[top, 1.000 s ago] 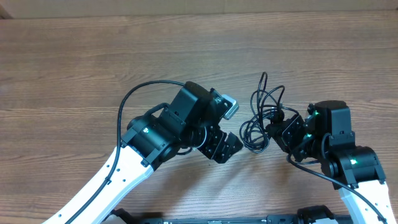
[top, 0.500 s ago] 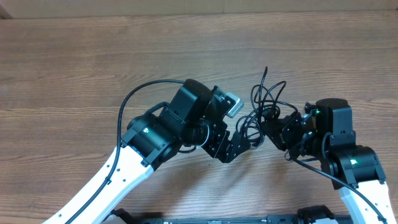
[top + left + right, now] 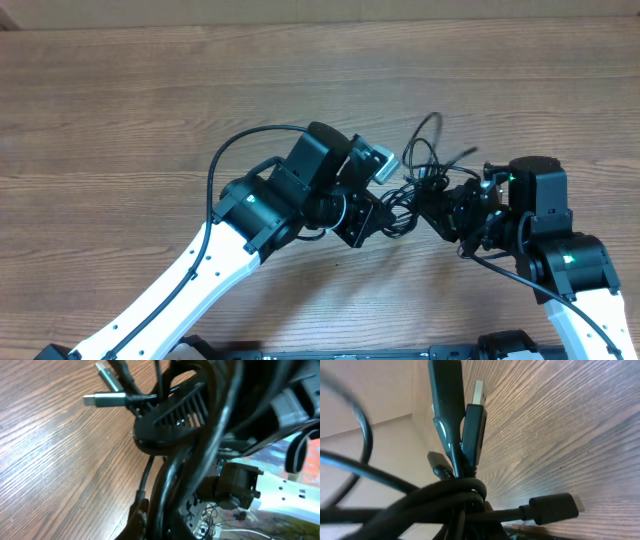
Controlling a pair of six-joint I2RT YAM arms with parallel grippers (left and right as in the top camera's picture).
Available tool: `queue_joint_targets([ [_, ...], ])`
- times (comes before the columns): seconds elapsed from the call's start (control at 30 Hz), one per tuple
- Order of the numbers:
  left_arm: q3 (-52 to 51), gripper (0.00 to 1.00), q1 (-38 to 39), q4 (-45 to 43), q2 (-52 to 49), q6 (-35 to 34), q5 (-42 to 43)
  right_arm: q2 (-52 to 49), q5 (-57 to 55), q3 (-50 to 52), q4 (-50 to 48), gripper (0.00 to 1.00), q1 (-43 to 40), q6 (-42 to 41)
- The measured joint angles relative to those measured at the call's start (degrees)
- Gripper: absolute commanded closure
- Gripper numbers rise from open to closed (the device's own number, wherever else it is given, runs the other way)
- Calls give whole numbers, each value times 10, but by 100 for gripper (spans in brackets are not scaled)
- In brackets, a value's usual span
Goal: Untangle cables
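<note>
Left arm has swung in toward the middle since a second ago, and its gripper, which was spread open beside the bundle back then, is now clamped down on it. The cables [image 3: 425, 180] are one knotted black clump, sitting just right of the table's centre, strung between the two grippers. A couple of loops and a loose end stick out on the far side of the knot.

The left gripper [image 3: 388, 213] is pinching the clump's left side and the right gripper [image 3: 443, 206] is clenched on its right side, so both have hold of the same knot and they're really near each other.

From the left wrist view the strands [image 3: 200, 435] run thick and blurry right past the lens, with a silver USB plug [image 3: 100, 399] poking out to the left over the wood. The right wrist view shows the cords [image 3: 435, 500] bunched tight, another metal-tipped plug [image 3: 479, 391] pointing up and a small black plug [image 3: 555, 507] lying to the right.

Everything's over a brown wood-grain table [image 3: 120, 100].
</note>
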State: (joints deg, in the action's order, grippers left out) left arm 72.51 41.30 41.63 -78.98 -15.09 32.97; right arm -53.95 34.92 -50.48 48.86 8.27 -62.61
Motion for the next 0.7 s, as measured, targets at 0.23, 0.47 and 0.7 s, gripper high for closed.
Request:
queue_joint_targets([
  [0.23, 0, 96, -8, -28, -4, -3, -2, 0, -43, 0, 28, 10, 1, 82],
  [0.47, 0, 96, -75, -40, -4, -28, 33, 0, -96, 0, 52, 9, 1, 118],
  [0.7, 0, 96, -139, -43, -4, 12, 171, 0, -112, 0, 44, 4, 1, 172],
])
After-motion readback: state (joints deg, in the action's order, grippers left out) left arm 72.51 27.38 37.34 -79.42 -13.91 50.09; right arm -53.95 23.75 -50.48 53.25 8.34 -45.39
